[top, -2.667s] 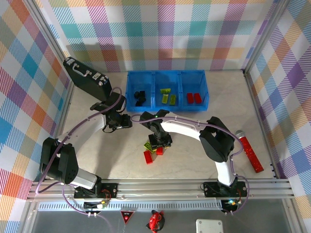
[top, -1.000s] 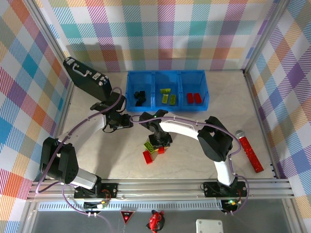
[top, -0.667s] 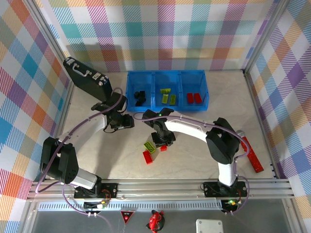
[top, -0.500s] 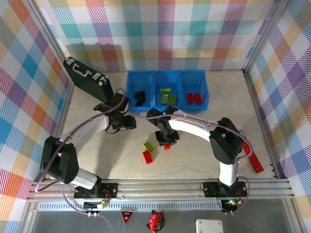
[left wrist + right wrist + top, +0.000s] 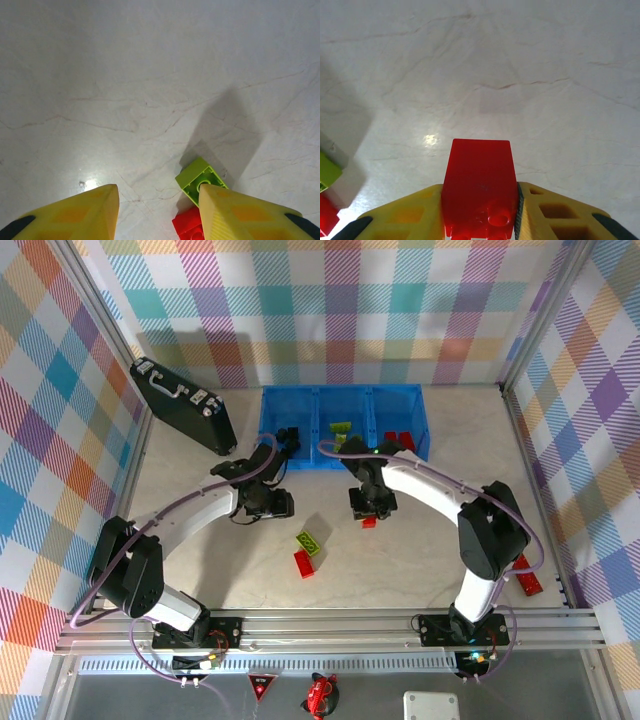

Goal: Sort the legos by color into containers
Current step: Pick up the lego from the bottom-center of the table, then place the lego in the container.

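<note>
The blue tray (image 5: 343, 390) lies at the far side of the tabletop (image 5: 430, 530), its three compartments in a row. The left compartment (image 5: 285, 410) holds black legos (image 5: 290, 437). The middle compartment (image 5: 345, 410) holds lime-green legos (image 5: 340, 428), partly hidden by the right arm. The right compartment (image 5: 400, 410) holds red legos (image 5: 398, 438), also partly covered by that arm.

The right pincer (image 5: 368, 510) is just in front of the tray, below the divider between the middle and right compartments. It is pinching a red brick (image 5: 480, 175) between its yellow fingers (image 5: 550, 215), over bare tabletop.

The left pincer (image 5: 159, 200) is in front of the left compartment. Its fingers (image 5: 75, 212) are spread, with nothing between them.

Two loose pieces lie on the tabletop, nearer the arm bases than either pincer. They are a green lego (image 5: 308, 542) and a red lego (image 5: 303, 563), just beside each other. The left wrist view shows both at the tip of the pincer's right-hand finger.

A black case (image 5: 182, 405) lies left of the tray. The end of a red stick (image 5: 526, 578) shows at the right edge of the tabletop.
</note>
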`<state>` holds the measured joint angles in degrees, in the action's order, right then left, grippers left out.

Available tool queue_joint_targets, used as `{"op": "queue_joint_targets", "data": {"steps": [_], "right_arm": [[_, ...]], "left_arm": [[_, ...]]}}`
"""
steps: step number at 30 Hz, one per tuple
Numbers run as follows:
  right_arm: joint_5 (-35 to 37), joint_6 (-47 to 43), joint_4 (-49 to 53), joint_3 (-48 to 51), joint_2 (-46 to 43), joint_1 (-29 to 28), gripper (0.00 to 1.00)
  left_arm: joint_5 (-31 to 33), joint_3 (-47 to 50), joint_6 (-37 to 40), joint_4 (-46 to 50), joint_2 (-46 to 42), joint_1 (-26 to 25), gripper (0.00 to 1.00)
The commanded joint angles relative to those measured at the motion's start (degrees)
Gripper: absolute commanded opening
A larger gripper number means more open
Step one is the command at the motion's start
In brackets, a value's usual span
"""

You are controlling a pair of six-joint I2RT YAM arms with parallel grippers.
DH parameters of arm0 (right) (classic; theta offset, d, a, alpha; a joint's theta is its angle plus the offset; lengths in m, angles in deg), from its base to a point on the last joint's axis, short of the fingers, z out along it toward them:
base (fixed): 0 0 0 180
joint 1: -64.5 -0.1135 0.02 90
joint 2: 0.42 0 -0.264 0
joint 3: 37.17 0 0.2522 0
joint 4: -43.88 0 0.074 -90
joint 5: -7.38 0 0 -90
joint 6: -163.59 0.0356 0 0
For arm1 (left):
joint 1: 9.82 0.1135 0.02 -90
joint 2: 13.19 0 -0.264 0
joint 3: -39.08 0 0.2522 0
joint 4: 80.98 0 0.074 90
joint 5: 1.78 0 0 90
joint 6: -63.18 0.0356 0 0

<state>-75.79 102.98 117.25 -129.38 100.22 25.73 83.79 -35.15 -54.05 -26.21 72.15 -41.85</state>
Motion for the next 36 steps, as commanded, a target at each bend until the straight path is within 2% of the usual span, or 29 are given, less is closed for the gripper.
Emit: {"op": "queue_joint_targets", "data": {"steps": [1, 16, 27, 36], "right_arm": [[0.62, -3.81, 0.68, -0.33, -1.68, 3.08, 0.36], [-0.18, -11.90, 2.09, -13.21, 3.55, 14.84, 0.36], [-2.33, -16.24, 5.14, -29.64, 13.85, 21.64, 0.36], [-6.28, -17.92, 5.78, -41.04, 22.86, 23.99, 0.36]], "left_arm": [[1.00, 2.11, -2.75, -0.47, -1.83, -1.25, 0.46], [3.28, 6.88, -6.95, -0.17, -6.47, -5.31, 0.46], [4.42, 8.07, -7.97, 1.42, -9.00, -5.53, 0.46], [5.46, 8.45, -8.80, 3.28, -10.60, -5.73, 0.46]]}}
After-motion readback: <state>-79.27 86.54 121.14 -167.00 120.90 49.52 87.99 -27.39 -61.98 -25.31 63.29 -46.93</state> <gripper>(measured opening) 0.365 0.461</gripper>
